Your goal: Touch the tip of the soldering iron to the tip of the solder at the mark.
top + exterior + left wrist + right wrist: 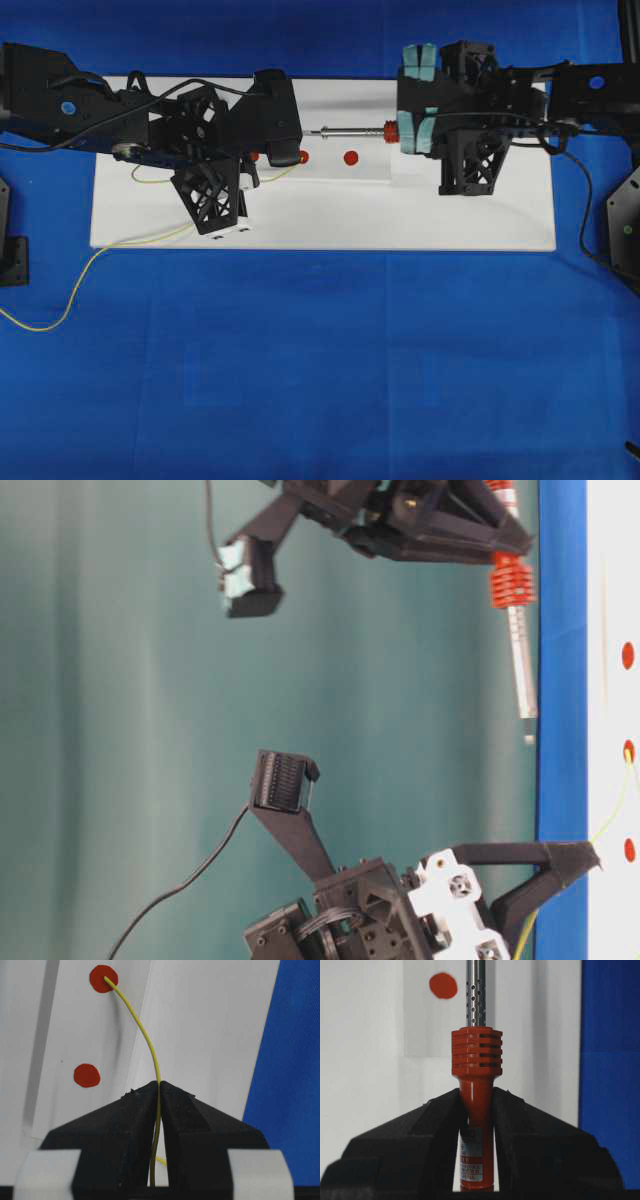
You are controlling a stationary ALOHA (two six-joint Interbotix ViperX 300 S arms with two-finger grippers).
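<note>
My left gripper (160,1085) is shut on the thin yellow solder (150,1050). The wire curves up from the jaws, and its tip rests on the far red mark (103,979). My right gripper (476,1097) is shut on the red-orange handle of the soldering iron (476,1065). The iron's silver shaft (345,131) points left toward the left gripper. Seen from table level, the iron's tip (529,738) hangs above the white board (320,215), apart from the solder's tip on the middle mark (628,750).
Two more red marks (351,157) (86,1075) sit on the board either side of the touched one. The loose solder (100,262) trails off the board's left edge onto the blue cloth (320,370). A black cord (575,200) hangs by the right arm.
</note>
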